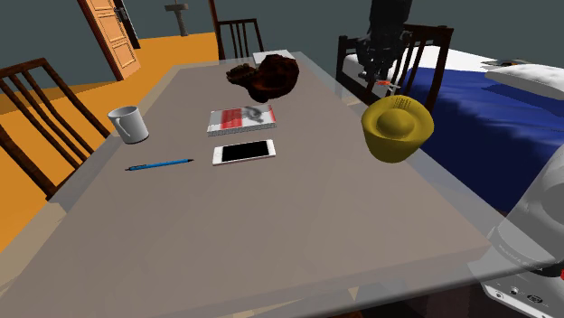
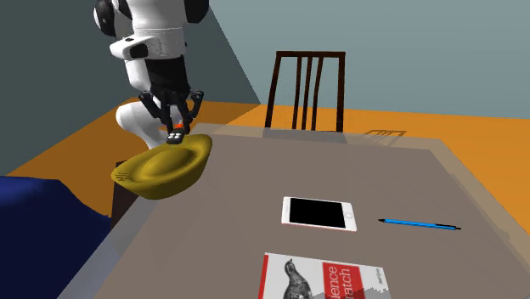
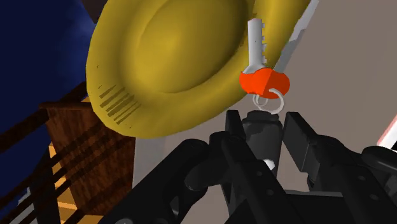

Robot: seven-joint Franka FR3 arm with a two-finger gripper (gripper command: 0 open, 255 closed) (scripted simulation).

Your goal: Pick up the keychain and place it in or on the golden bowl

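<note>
The golden bowl [image 1: 398,128] sits at the table's edge beside the bed, on the shoulder view's right. My gripper [image 1: 383,76] hangs just above the bowl's far rim, shut on the keychain [image 1: 390,84]. In the wrist view the fingers [image 3: 234,129] clasp the keychain's grey fob, and its ring, orange tag [image 3: 264,81] and silver key [image 3: 256,39] dangle over the bowl's rim [image 3: 165,63]. In the second exterior view the gripper [image 2: 176,129] holds the keychain [image 2: 177,135] right over the bowl [image 2: 166,166].
On the grey table [image 1: 271,226] lie a white phone [image 1: 243,151], a red and white book [image 1: 241,118], a blue pen [image 1: 159,164], a white mug [image 1: 129,124] and a brown lump [image 1: 267,76]. Chairs [image 1: 41,117] ring the table. A blue bed [image 1: 479,126] lies beyond the bowl.
</note>
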